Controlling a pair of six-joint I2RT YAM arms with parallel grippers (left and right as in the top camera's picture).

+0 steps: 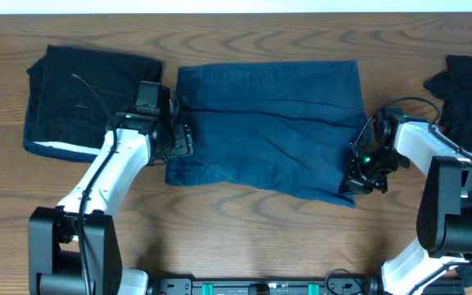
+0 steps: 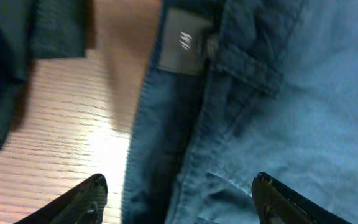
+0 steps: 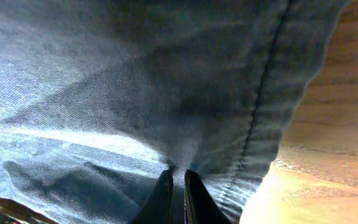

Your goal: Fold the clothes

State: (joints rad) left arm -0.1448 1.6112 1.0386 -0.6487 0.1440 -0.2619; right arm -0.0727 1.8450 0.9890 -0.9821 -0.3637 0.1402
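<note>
The clothes are chiefly a navy-blue denim garment point(image 1: 269, 131) spread flat mid-table, far wider than either gripper. My left gripper point(image 1: 179, 141) is at its left edge. In the left wrist view that gripper point(image 2: 179, 190) is open, its fingers point(image 2: 86, 200) straddling the waistband seam near a grey label point(image 2: 182, 42). My right gripper point(image 1: 352, 176) is at the garment's lower right corner. In the right wrist view it point(image 3: 178, 182) is shut, pinching a fold of the denim point(image 3: 135, 81) beside the stitched hem.
A folded black garment point(image 1: 80, 98) with a white edge point(image 1: 56, 149) lies at the left; its dark cloth point(image 2: 11, 56) shows in the left wrist view. Another black cloth piece point(image 1: 465, 94) lies at the far right, partly out of frame. Bare wood table point(image 1: 244, 238) shows in front.
</note>
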